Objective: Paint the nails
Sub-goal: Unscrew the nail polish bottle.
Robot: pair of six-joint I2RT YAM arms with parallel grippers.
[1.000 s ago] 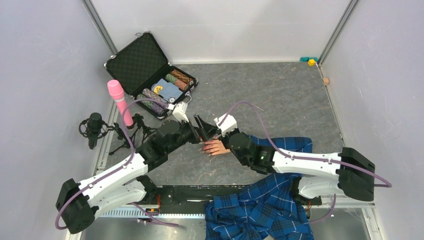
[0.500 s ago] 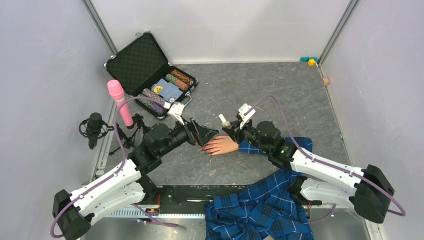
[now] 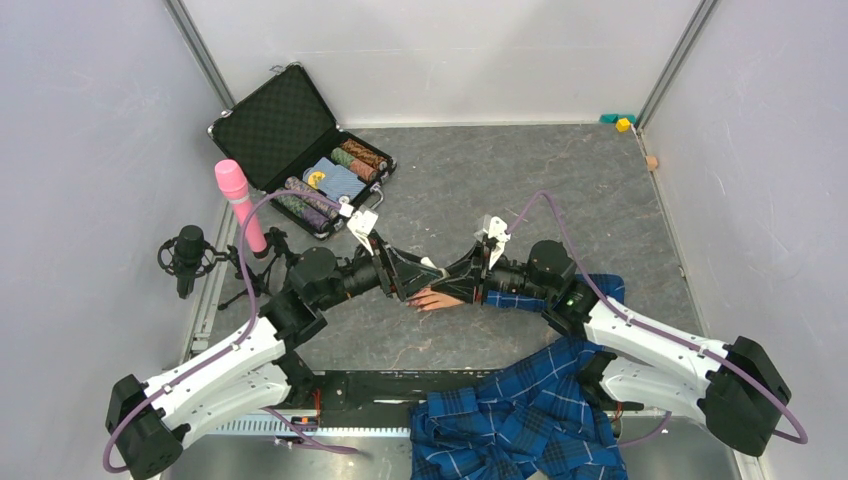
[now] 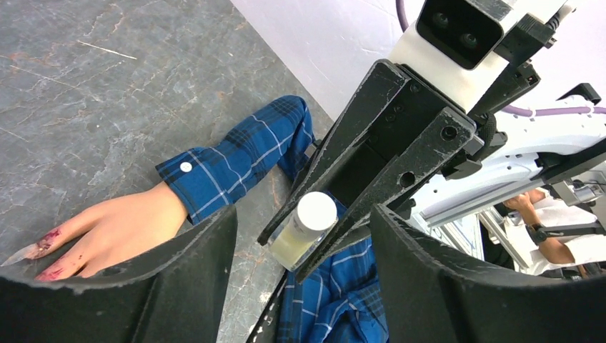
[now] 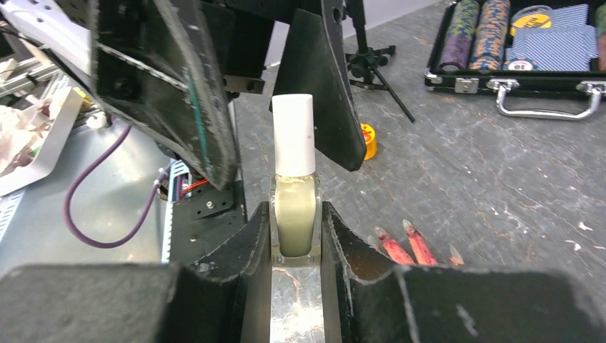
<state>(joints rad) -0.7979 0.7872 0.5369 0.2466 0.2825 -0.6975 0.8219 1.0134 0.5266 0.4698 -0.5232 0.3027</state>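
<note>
Pinching the bottle (image 5: 294, 193) in your right gripper (image 5: 295, 221), you are holding its cap (image 5: 293, 132) between the left gripper's (image 4: 304, 214) spread fingers, untouched; the nails (image 5: 401, 244) are lying mid-table toward the near edge, just below.

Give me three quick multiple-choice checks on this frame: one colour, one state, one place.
1. The cap of the bottle is:
A white
B pink
C black

2. The left hand is:
A shut on the cap
B open
C out of view

3. The bottle is:
A in the left hand
B lying loose
C in the right hand

Answers:
1 A: the cap shows white in both wrist views.
2 B: its fingers stand wide apart on either side of the cap, with clear gaps.
3 C: the right hand's fingers clamp the bottle's glass body, cap pointing toward the left hand.
</note>
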